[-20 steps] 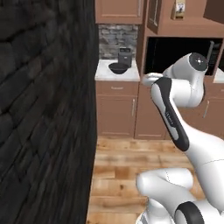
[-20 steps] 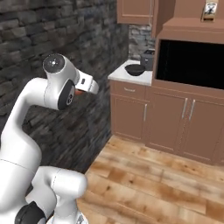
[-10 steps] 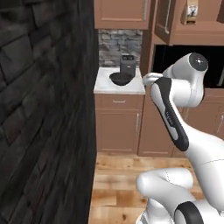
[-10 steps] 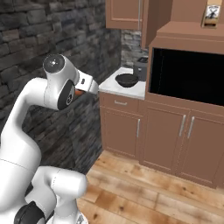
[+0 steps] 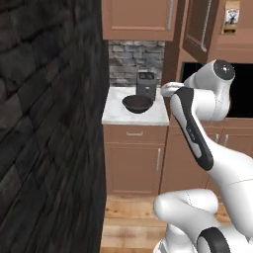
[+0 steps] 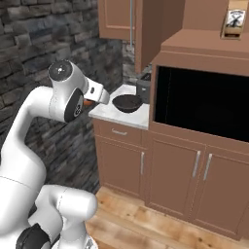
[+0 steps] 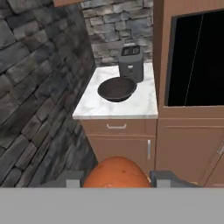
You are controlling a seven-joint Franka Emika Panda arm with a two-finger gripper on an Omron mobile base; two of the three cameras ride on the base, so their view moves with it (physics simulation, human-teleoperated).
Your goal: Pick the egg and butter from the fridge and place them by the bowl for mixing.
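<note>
Gripper (image 7: 117, 178) clamped on the egg (image 7: 116, 173), held up off the floor; dark bowl (image 7: 117, 89) well ahead on the white counter (image 7: 131, 106), just before a toaster (image 7: 131, 62).

Orange-red egg (image 7: 116, 173), rounded, held between the claw (image 7: 117, 177) fingertips, dark bowl (image 7: 116, 89) upright on white counter (image 7: 131, 106)

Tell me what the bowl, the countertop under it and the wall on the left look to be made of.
Bowl: dark, matte, likely metal or glazed ceramic; the render leaves it open. Countertop: white with faint grey veins, looks like polished marble. Wall: rough grey blocks with irregular joints, looks like stone.
</note>
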